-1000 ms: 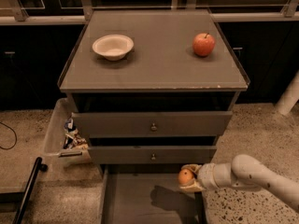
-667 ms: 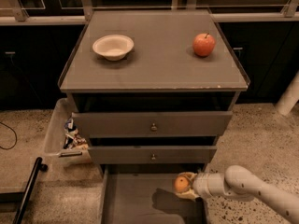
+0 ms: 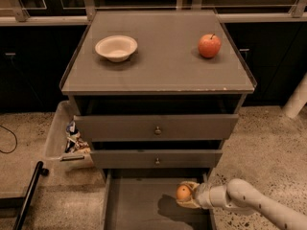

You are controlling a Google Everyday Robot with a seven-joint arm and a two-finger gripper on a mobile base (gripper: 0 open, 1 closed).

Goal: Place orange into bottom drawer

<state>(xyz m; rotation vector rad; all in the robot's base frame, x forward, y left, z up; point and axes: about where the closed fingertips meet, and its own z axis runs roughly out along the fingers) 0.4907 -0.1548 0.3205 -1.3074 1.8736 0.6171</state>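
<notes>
Status: I am holding the orange (image 3: 182,192) in my gripper (image 3: 188,197), w/ the fingers closed round the fruit. The gripper is hanging over the right side of the bottom drawer (image 3: 134,200), which is standing pulled out. My arm (image 3: 249,201) is reaching in from the right, across the drawer's right wall.

Progress, as judged: pickup and carry are done. A shadow is lying on the drawer floor just below and left of the gripper, so the orange is prob. not resting on the floor yet. Remaining: lower, open the fingers, pull the arm clear.

Surroundings, rel. to the gripper:
- Directly above: the middle drawer (image 3: 156,158) and, over it, the top drawer (image 3: 156,127), both sticking out a little. Their fronts are overhanging the back of the bottom drawer, so I am treating a lift-out close to them as the main collision risk.
- Far above, on the cabinet top (image 3: 163,75): an apple (image 3: 209,45), and up-left a bowl (image 3: 116,47). Neither is in the way.
- Well to the left: a bin (image 3: 57,133) w/ small clutter, and a black pole (image 3: 29,195) on the floor.
</notes>
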